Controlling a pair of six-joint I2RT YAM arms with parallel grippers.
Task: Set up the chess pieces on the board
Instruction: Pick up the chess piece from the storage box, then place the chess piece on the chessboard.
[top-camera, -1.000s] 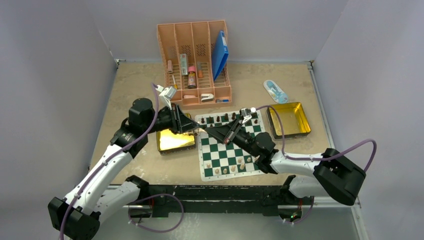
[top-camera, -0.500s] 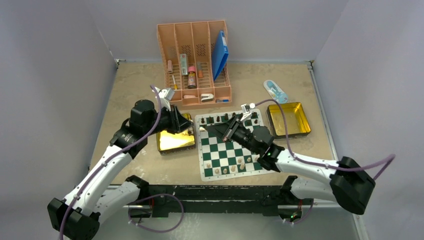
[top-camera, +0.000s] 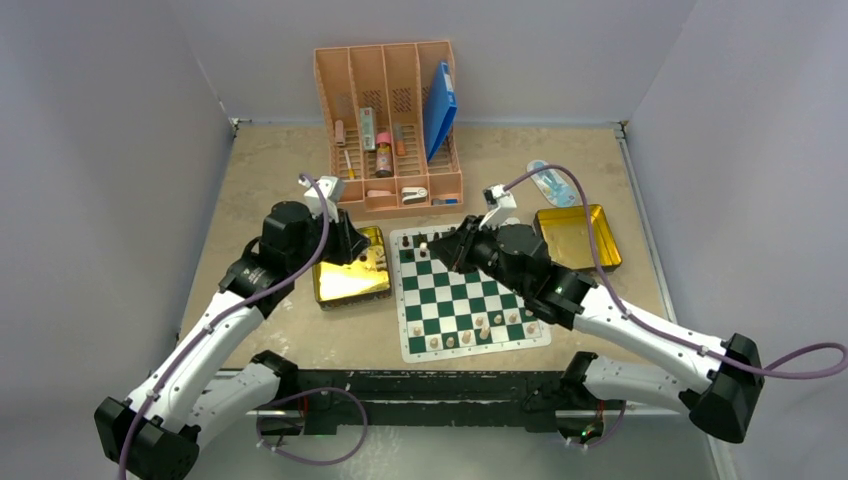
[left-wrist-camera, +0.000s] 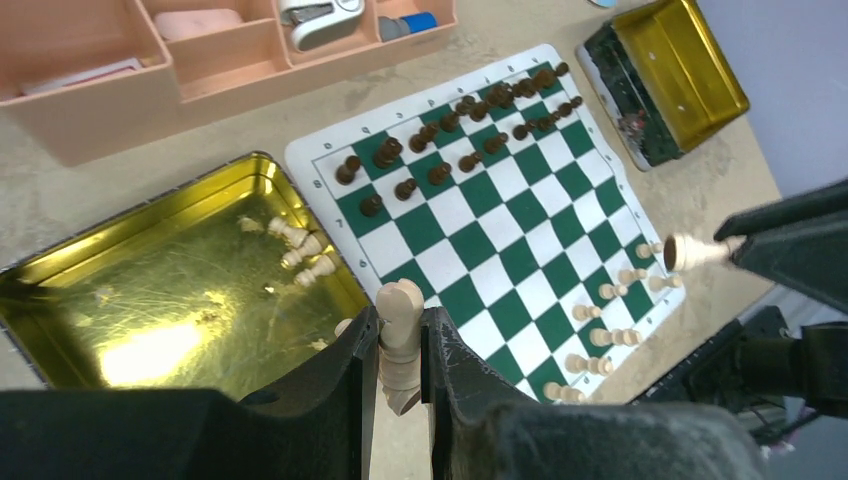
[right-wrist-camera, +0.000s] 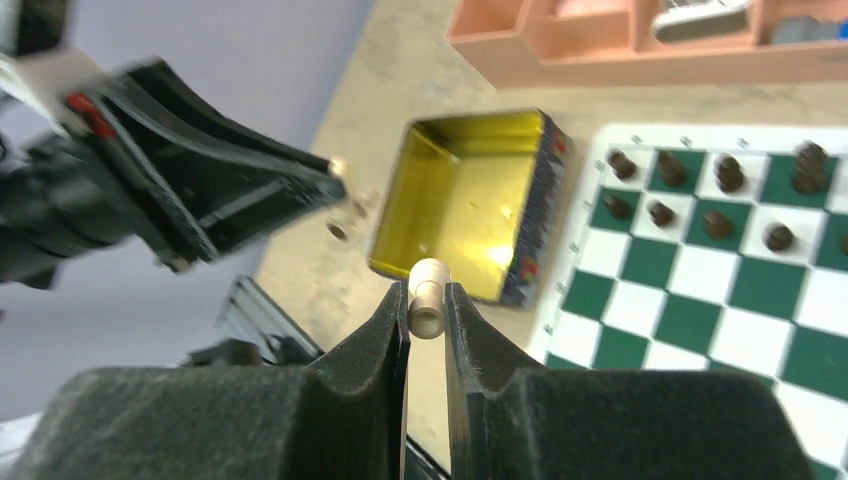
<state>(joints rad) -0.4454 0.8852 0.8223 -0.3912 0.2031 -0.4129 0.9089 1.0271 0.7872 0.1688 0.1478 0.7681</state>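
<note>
The left gripper (left-wrist-camera: 400, 332) is pinched on a pale bishop-like piece (left-wrist-camera: 400, 318), which is tipped over between the jaws with its base pointing out and its notched head below. It hangs over the gold tin (left-wrist-camera: 60, 265) at the left of the left wrist view. The right gripper (right-wrist-camera: 427, 300) is likewise clamped on a small pale piece (right-wrist-camera: 428, 312) whose kind I cannot make out.

The dark pieces (left-wrist-camera: 470, 110) fill the rows at the upper edge of the board. A few pale pieces (left-wrist-camera: 600, 320) stand at its lower right, with gaps among them, so the step in hand looks like seating these two in the pale rows.

To do it well:
- Carry each piece high.
- Centre it over a free square.
- Lower it straight down and part the jaws only once the base sits flat.
- Rise before moving away.

The standing pale men are close together and would tip at a brush from a finger. The two grippers are apart but still near each other in the top view, so one should probably wait. More pale pieces (left-wrist-camera: 300, 250) lie in the gold tin. A second gold tin (left-wrist-camera: 680, 70) sits at the upper right, and the pink organiser (left-wrist-camera: 130, 100) runs along the top, clear of the work
</note>
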